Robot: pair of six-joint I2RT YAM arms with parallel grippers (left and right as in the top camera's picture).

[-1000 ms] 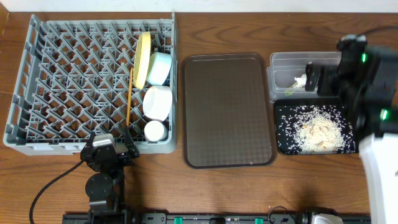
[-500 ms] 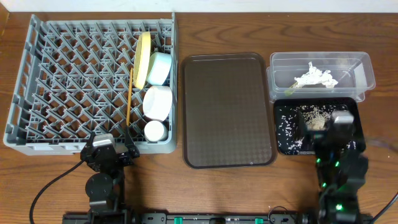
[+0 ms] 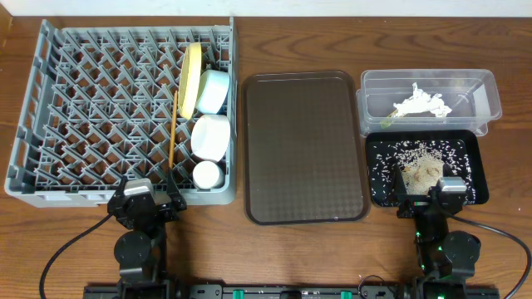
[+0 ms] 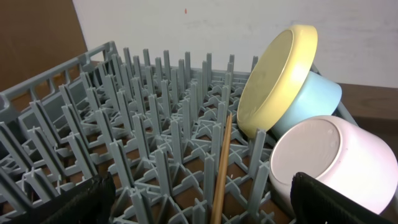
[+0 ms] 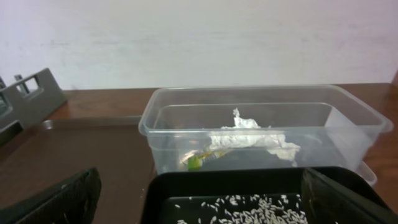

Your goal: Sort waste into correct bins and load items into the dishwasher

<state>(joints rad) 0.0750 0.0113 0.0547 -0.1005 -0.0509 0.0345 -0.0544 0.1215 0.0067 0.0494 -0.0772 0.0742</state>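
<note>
While napkin [image 3: 421, 105] lies in tub [image 3: 492, 93], rice [image 3: 420, 170] in black tray [image 3: 478, 158].

Overhead stares straight down from high up and takes in the whole table [image 3: 332, 33]: rack [image 3: 83, 108] on the left, tub [image 3: 465, 83] and black tray [image 3: 374, 199] on the right. The left wrist camera sits low and close, looking level across the rack, plate [image 4: 273, 81] ahead-right of the left gripper's [image 4: 199, 205] wide-set jaws. The right wrist is just as low, with the tub dead ahead of the right gripper [image 5: 199, 202] and the black tray just under the jaws. Overhead shares rack and plate with the left view, and tub, napkin [image 3: 422, 105] and black tray with the right.
</note>
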